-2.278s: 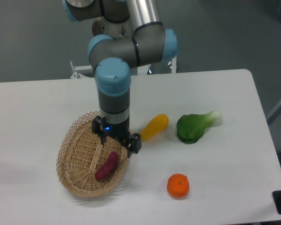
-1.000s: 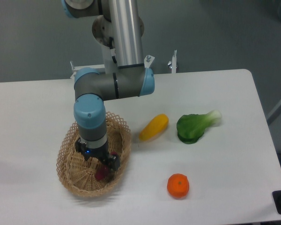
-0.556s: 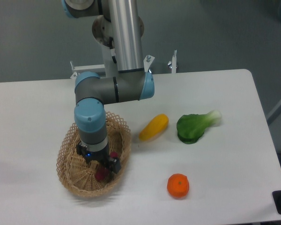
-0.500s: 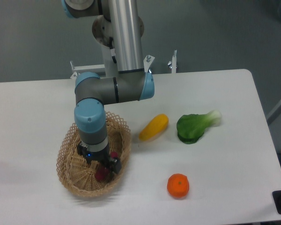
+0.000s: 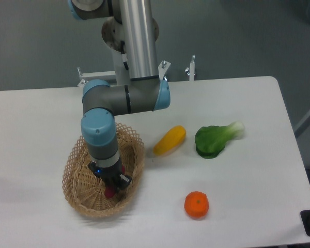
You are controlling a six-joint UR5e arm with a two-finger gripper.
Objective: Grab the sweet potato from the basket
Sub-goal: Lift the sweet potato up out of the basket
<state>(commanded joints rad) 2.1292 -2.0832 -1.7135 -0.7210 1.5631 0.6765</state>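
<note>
The tan wicker basket (image 5: pixel 76 194) sits at the front left of the white table. My gripper (image 5: pixel 112 184) points straight down into it, with the jaws drawn in around the reddish-purple sweet potato (image 5: pixel 110 193). Only a small part of the sweet potato shows below the fingers; the wrist hides the rest. It lies low in the basket, by the right side of the bowl.
A yellow oblong vegetable (image 5: pixel 170 140) lies just right of the basket. A green leafy vegetable (image 5: pixel 215 138) lies further right. A round orange fruit (image 5: pixel 196 204) sits near the front edge. The arm's upright column stands behind the basket.
The arm moved left and down from the basket's right rim into the basket. In the last half second the jaws narrowed onto the sweet potato.
</note>
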